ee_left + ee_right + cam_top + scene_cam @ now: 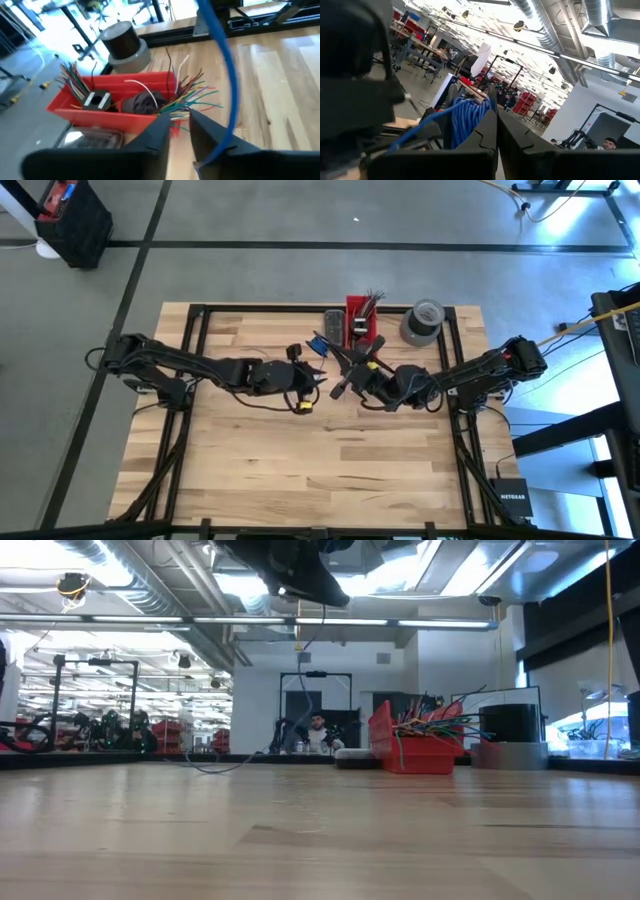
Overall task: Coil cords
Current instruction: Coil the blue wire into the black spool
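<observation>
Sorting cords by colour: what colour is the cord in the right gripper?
Blue cord; the right wrist view shows it best.

Looks like a robotics lab or industrial workshop. Open ceiling with bare ducts (pixel 600 20) and pipes above strip lights (pixel 140 640). Polished concrete floor (pixel 300 220) marked with dark tape lines around a butcher-block desk (pixel 300 470) on a black metal frame. Behind the desk, rows of further workstations with dark frames (pixel 95 690) and red bins (pixel 175 732). On the desk's far edge, a red parts bin (pixel 115 107) stuffed with coloured wire ends, beside a grey tape roll (pixel 421 320). Person seated (pixel 318 735) at a station beyond the bin.
</observation>
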You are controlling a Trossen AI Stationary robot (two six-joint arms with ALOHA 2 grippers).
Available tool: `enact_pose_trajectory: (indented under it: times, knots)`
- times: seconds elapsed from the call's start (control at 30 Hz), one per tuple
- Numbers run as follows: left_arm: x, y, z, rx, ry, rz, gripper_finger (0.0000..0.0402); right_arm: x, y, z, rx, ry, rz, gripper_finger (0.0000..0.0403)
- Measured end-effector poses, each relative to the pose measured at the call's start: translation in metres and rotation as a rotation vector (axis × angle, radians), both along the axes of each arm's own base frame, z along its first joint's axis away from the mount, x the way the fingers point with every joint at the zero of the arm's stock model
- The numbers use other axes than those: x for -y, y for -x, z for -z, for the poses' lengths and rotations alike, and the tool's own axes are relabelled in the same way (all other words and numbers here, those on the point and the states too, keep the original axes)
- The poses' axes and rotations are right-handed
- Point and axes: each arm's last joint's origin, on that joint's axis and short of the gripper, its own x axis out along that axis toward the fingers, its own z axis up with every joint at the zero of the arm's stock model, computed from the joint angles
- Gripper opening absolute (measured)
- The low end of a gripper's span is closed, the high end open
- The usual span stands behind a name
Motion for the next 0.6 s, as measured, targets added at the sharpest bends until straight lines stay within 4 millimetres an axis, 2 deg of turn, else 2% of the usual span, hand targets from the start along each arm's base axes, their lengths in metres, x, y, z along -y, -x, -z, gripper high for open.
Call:
enact_pose_trajectory:
  times: [0.13, 0.27, 0.43, 0.6]
  knots:
    - [0.005, 0.008, -0.007, -0.095, 0.002, 0.011, 0.012, 0.0, 0.0, 0.001, -0.019, 0.012, 0.01, 0.0008]
    - [0.008, 0.019, -0.014, -0.143, -0.004, 0.026, 0.015, 0.0, -0.001, 0.002, -0.033, 0.016, 0.011, 0.0008]
    - [0.007, 0.022, -0.017, -0.131, 0.004, 0.023, 0.0154, 0.0, -0.001, 0.003, -0.037, 0.017, 0.011, 0.0008]
    - [0.008, 0.019, -0.014, -0.137, 0.011, 0.038, 0.0136, 0.0, -0.001, 0.002, -0.036, 0.018, 0.009, 0.0008]
